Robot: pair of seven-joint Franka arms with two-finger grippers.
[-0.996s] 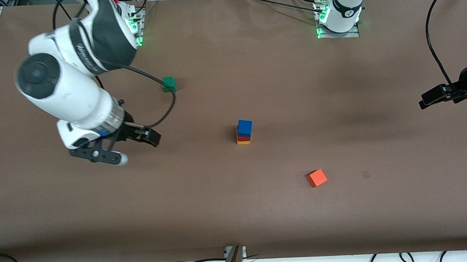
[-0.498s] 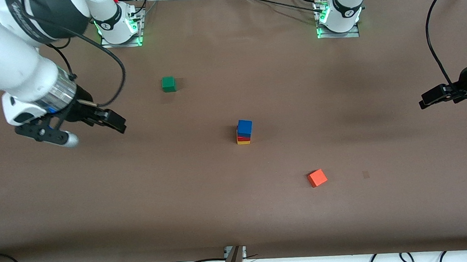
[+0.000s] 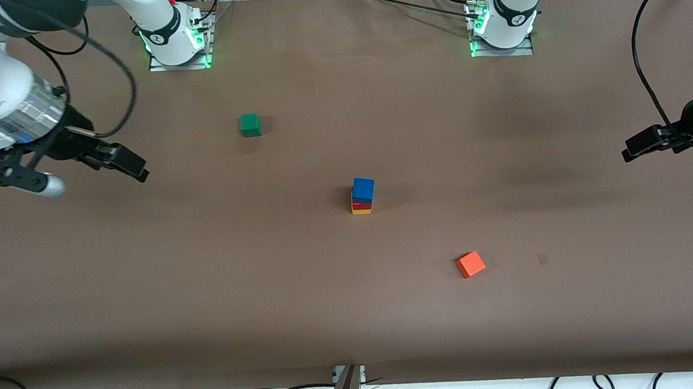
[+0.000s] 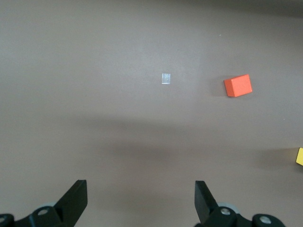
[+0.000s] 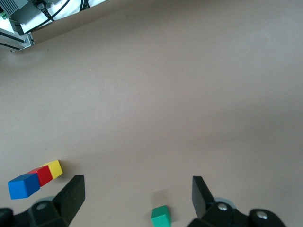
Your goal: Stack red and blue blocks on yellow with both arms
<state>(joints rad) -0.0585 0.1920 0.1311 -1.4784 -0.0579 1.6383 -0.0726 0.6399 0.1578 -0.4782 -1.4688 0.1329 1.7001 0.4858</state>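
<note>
one stack of three cubes is seen mid-table: the blue block [image 3: 363,189] sits on the red block [image 3: 361,204], which sits on the yellow cube [image 3: 361,210]. one green cube [image 3: 249,125] and one orange cube [image 3: 470,264] lie apart. the right gripper [image 3: 114,163] and left gripper [image 3: 645,142] are held over bare table, jaws spread, empty.

You've got 5 cubes: 1 blue cube [image 3: 363,189], 1 red cube [image 3: 361,205], 1 yellow cube [image 3: 361,211], 1 green cube [image 3: 250,125], 1 orange cube [image 3: 470,264]. Also 2 grippers: left gripper [image 3: 636,148], right gripper [image 3: 131,165].
</note>
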